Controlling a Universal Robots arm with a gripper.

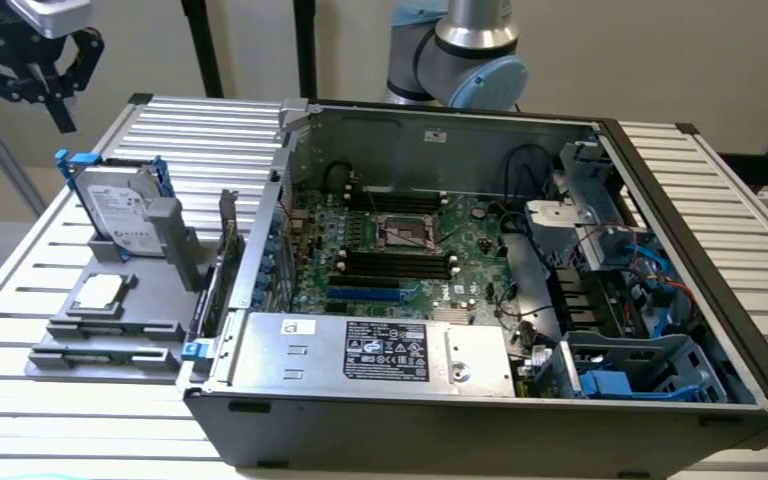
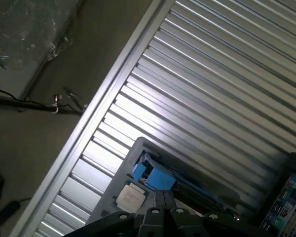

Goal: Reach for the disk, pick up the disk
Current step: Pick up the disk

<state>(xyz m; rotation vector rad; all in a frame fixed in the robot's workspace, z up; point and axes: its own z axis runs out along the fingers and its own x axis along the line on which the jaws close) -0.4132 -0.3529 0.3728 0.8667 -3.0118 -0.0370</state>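
Exterior view — disk (image 1: pixel 116 207) upright, silver-grey, white-labelled, blue-framed

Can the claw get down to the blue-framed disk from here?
Probably yes: the claw hangs above the disk, which stands upright on its grey tray with nothing over its top edge.

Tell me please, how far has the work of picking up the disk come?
Nothing is finished yet. The flat silver-grey hard disk in its blue plastic carrier stands upright in the grey holder, untouched. In hand is the reach: the black metal gripper hangs closed above the disk, apart from it. Left: the grasp and the lift.
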